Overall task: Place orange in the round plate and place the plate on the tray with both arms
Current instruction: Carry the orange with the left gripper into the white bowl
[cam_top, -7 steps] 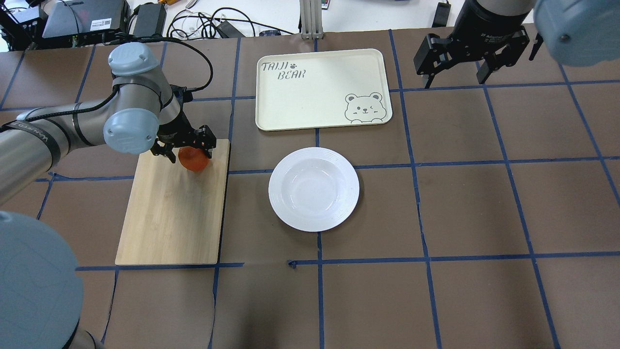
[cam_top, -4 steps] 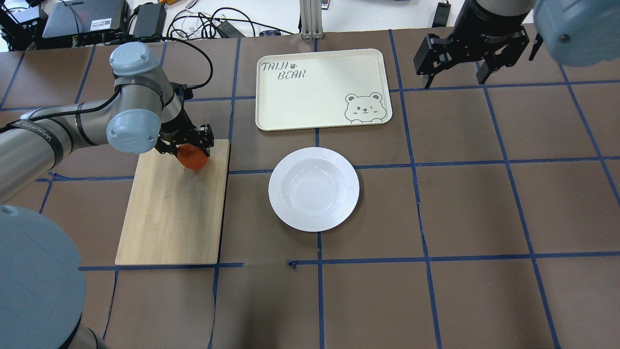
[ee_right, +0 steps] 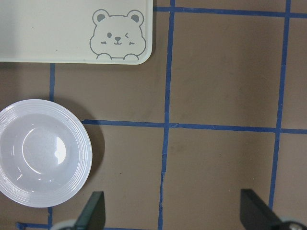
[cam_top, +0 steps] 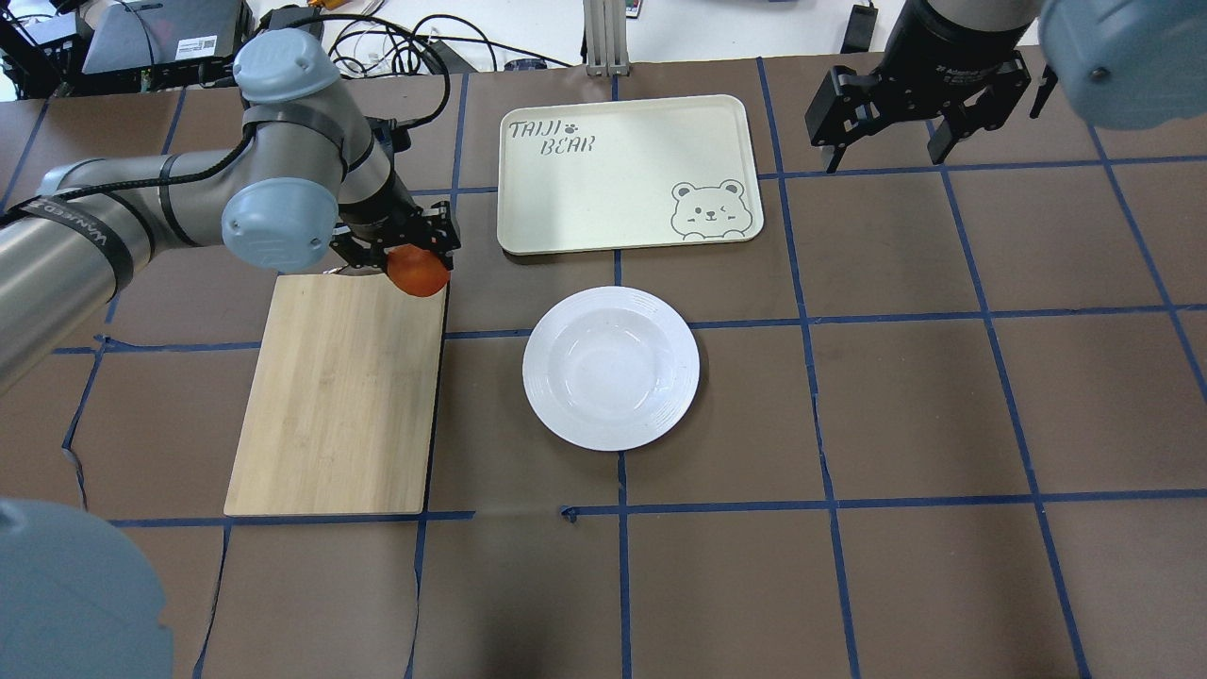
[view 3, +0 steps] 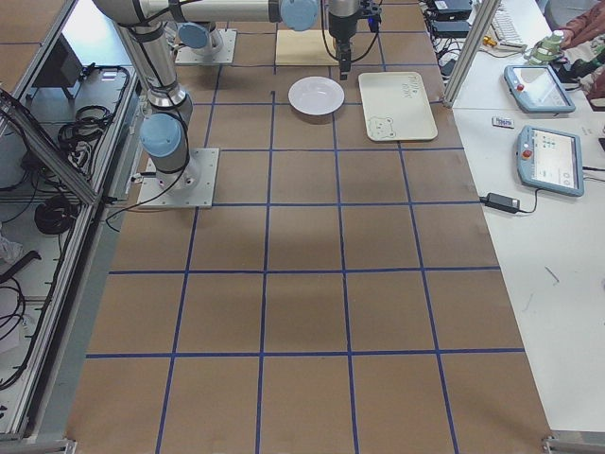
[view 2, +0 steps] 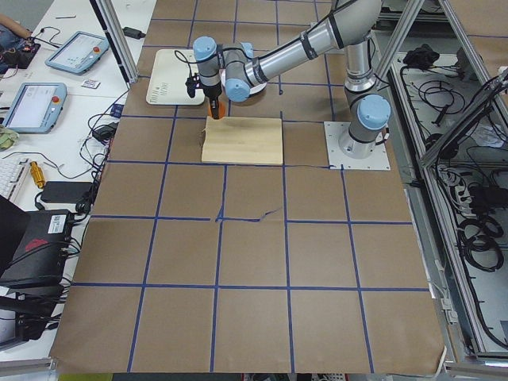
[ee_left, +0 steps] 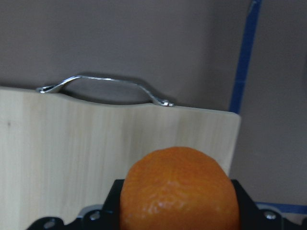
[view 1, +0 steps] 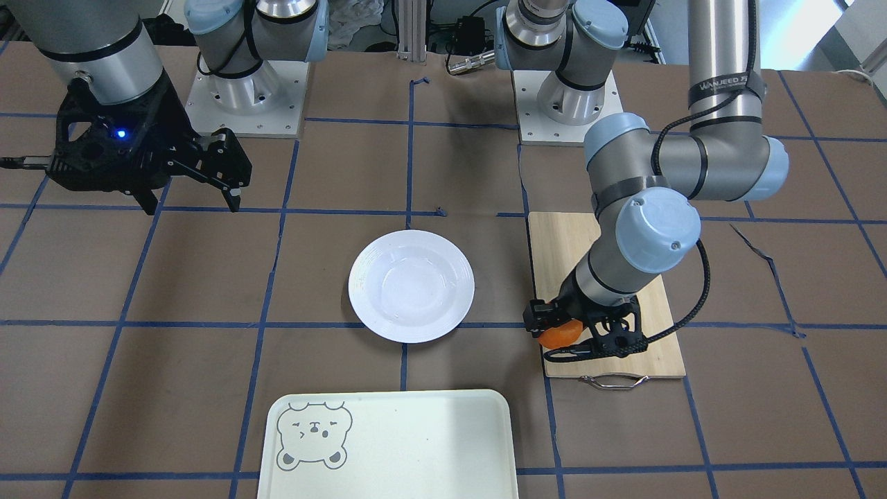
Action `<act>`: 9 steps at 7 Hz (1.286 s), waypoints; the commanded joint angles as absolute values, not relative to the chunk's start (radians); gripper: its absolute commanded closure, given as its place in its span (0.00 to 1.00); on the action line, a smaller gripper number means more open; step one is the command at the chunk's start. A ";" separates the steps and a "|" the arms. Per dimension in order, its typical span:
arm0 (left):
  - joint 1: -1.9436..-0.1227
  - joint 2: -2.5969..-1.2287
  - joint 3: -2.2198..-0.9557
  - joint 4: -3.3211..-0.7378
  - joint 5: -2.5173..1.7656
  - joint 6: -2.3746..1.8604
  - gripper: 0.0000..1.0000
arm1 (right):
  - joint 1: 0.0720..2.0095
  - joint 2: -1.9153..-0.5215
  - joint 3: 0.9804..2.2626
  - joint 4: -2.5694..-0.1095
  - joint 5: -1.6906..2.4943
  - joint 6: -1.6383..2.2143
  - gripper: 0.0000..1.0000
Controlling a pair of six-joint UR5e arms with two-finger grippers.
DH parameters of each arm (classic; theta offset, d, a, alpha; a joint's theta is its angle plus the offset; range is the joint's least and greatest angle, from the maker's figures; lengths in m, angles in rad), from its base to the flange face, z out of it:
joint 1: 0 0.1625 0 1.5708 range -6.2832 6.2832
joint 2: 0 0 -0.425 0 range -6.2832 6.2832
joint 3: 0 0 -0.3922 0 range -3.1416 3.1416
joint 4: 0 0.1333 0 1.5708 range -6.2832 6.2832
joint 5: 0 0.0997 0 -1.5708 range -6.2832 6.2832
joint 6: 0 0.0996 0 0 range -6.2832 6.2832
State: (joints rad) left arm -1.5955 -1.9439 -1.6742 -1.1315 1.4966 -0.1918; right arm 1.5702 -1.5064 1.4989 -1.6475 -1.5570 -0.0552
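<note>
My left gripper (cam_top: pixel 401 247) is shut on the orange (cam_top: pixel 418 271), lifted above the far right corner of the bamboo cutting board (cam_top: pixel 339 396). The front-facing view shows the orange (view 1: pixel 560 335) held between the left gripper's (view 1: pixel 578 333) black fingers, and in the left wrist view the orange (ee_left: pixel 180 189) fills the lower middle. The white round plate (cam_top: pixel 611 368) sits bare at the table's middle, with nothing in its well. Beyond it lies the cream tray (cam_top: pixel 627 174) with the bear face. My right gripper (cam_top: pixel 886 123) hangs open high at the far right, holding nothing.
The board's metal handle (ee_left: pixel 105 86) sticks out at its far edge. Cables and electronics (cam_top: pixel 189 38) crowd the table's back. The right wrist view looks down on the plate (ee_right: pixel 41 153) and a corner of the tray (ee_right: pixel 76 28). Brown mat with blue tape lines covers the table.
My left gripper has lifted the orange off the board and carried it away from the robot and to the right, towards the board's far right corner. The right arm has not moved.
</note>
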 commanded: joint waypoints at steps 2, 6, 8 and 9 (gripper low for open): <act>-1.852 -1.965 -1.655 -1.183 1.387 -0.391 1.00 | 1.568 -1.505 1.496 -1.652 -1.551 -0.052 0.00; -1.879 -2.029 -1.737 -1.129 1.384 -0.410 0.17 | 1.562 -1.490 1.505 -1.654 -1.534 -0.043 0.00; -1.875 -2.001 -1.730 -1.123 1.390 -0.399 0.00 | 1.557 -1.468 1.494 -1.664 -1.536 -0.037 0.00; -1.858 -1.959 -1.691 -1.123 1.431 -0.385 0.00 | 1.554 -1.454 1.515 -1.611 -1.548 -0.029 0.00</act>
State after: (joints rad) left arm -1.8726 -2.0017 -1.7238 -1.1252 1.3963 -0.3988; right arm 1.5553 -1.4681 1.5015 -1.6523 -1.5391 -0.0409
